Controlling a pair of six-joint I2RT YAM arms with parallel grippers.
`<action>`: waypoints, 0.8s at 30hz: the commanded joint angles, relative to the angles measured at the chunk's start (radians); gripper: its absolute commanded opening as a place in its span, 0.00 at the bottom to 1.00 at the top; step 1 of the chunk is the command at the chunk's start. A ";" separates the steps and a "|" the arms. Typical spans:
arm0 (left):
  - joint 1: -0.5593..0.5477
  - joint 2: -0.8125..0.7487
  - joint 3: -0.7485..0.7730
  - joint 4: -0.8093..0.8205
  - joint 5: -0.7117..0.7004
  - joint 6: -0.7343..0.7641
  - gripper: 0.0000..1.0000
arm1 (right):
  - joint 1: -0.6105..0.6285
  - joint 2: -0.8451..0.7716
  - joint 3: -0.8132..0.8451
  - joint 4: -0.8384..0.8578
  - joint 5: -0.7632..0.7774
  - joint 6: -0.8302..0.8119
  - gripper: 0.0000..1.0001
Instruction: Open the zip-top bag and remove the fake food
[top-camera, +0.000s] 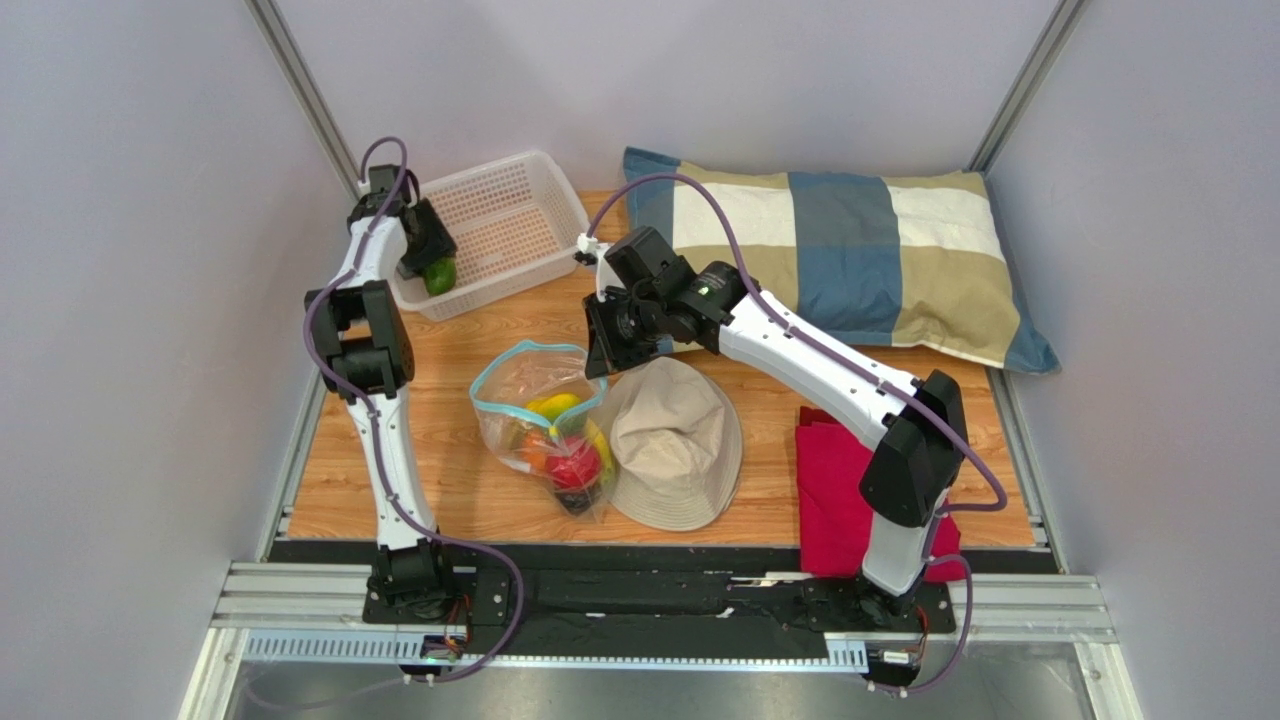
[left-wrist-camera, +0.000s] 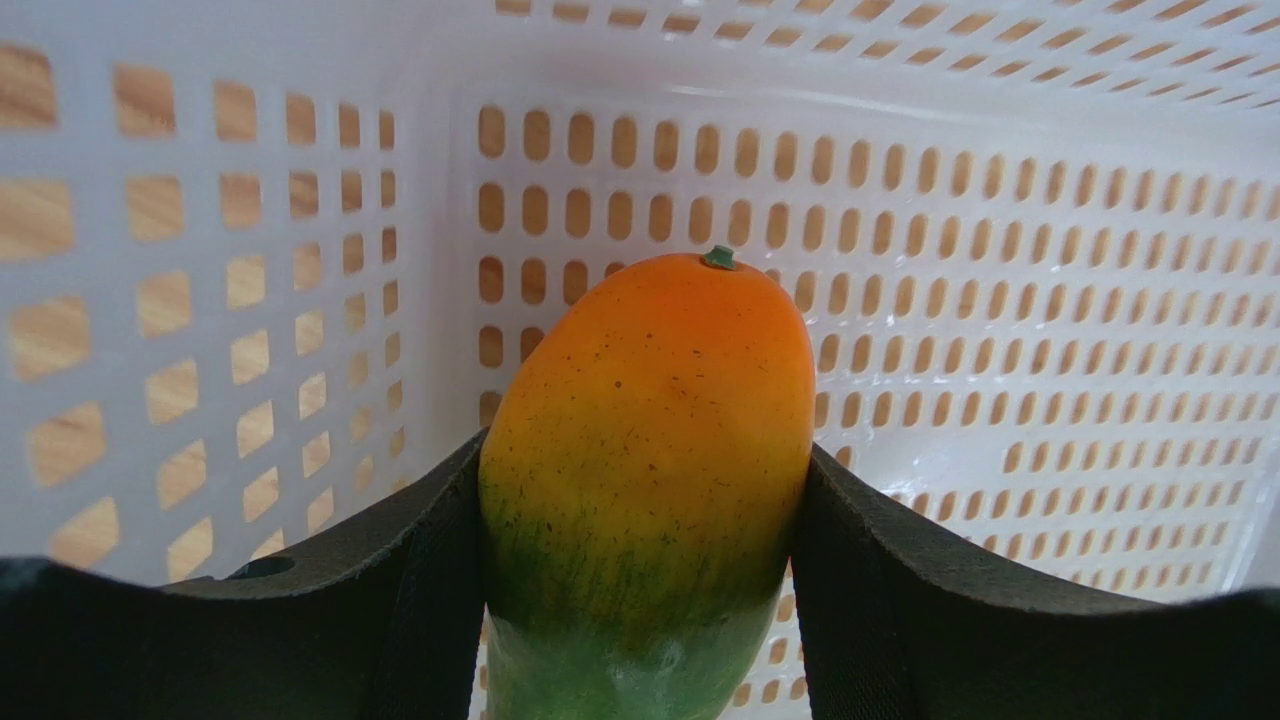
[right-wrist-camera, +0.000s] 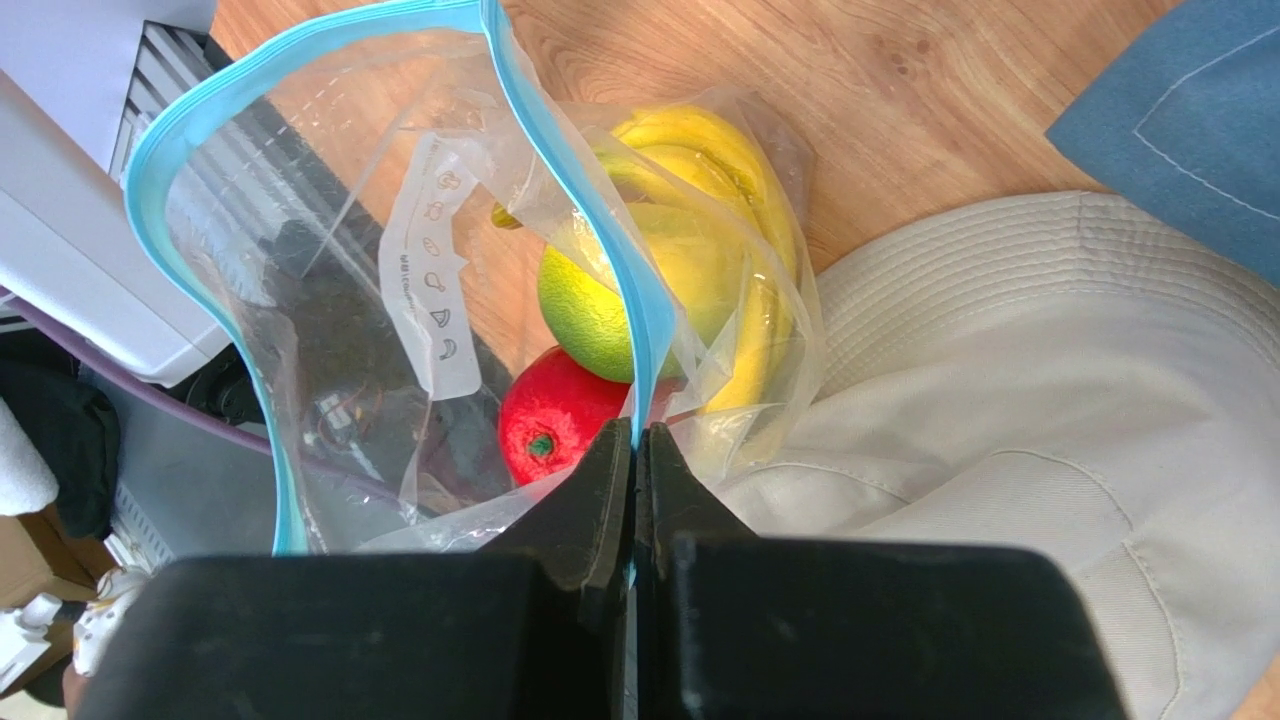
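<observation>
A: Left tool (left-wrist-camera: 646, 503)?
B: We see it clamped on the mango (left-wrist-camera: 649, 420), at the basket (left-wrist-camera: 977, 270), well off to the far left of the hat (top-camera: 676, 443).
A: Right tool (right-wrist-camera: 634, 450)?
B: Pinched together on the bag (right-wrist-camera: 346, 300), on its blue zip rim. The bag lies on the table (top-camera: 451, 495) touching the hat's left side, mouth open. Inside we count an apple (right-wrist-camera: 544, 423), bananas (right-wrist-camera: 718, 158) and a green-yellow piece (right-wrist-camera: 624, 293).
</observation>
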 joint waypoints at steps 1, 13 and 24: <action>0.011 -0.030 0.017 -0.037 -0.055 0.014 0.11 | -0.009 -0.004 0.023 0.010 -0.014 -0.018 0.00; 0.022 -0.175 -0.002 -0.065 -0.015 0.068 0.95 | -0.018 0.017 0.029 0.005 -0.014 0.009 0.00; -0.041 -0.683 -0.337 -0.139 0.261 -0.021 0.80 | -0.024 0.023 0.023 -0.024 0.023 0.009 0.00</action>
